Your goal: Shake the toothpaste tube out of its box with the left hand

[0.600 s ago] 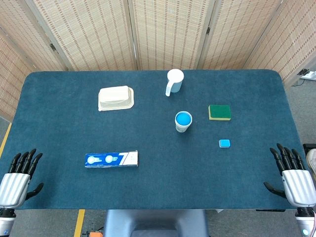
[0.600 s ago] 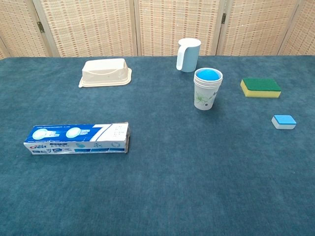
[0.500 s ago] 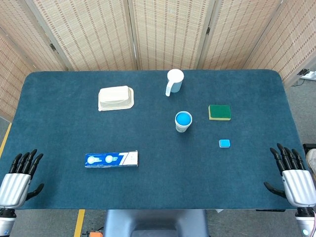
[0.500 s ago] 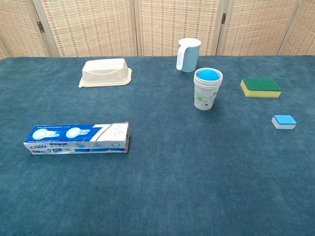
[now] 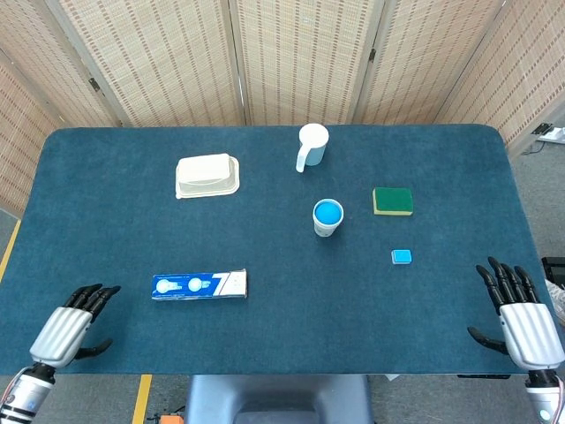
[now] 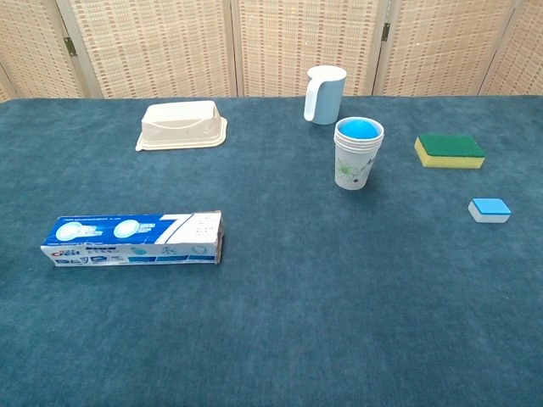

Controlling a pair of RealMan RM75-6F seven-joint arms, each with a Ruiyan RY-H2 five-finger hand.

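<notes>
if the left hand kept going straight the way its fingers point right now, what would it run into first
Probably the toothpaste box. In the head view the left hand sits at the near left table edge, fingers angled up and right toward the box's left end. Nothing lies between them, though its height above the table is unclear.

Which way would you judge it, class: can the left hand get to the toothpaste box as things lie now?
Probably yes. The left hand is open near the table's front edge, and only bare cloth lies between it and the toothpaste box. The other things stand farther back.
</notes>
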